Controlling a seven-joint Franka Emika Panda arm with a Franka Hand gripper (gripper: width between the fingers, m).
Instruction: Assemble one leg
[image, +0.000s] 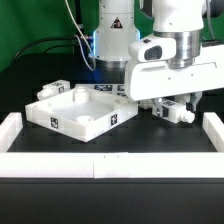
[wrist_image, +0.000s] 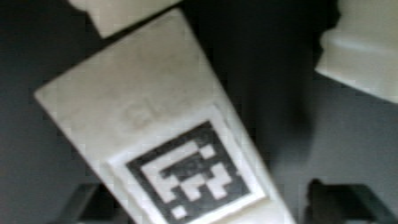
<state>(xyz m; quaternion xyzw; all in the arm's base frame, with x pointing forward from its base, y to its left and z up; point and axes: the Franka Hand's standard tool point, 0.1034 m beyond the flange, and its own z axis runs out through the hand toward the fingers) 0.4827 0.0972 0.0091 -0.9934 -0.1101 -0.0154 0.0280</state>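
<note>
A white leg (wrist_image: 151, 110) with a black-and-white tag (wrist_image: 192, 170) lies slanted on the dark table, right under my gripper (wrist_image: 210, 205). The two dark fingertips (wrist_image: 334, 200) stand on either side of its tagged end, with a gap on one side, so the jaws look open and do not clamp it. In the exterior view my gripper (image: 172, 108) is low over the table at the right. The leg (image: 183, 113) shows beside the fingers. The large white square panel (image: 70, 118) lies to the exterior view's left of it.
Two more small white legs (image: 55, 89) (image: 104, 89) lie behind the panel. A white wall (image: 100, 158) borders the front of the table, with side walls (image: 214, 128) at the right and left. Other white parts (wrist_image: 365, 60) (wrist_image: 125, 15) show at the wrist view's edges.
</note>
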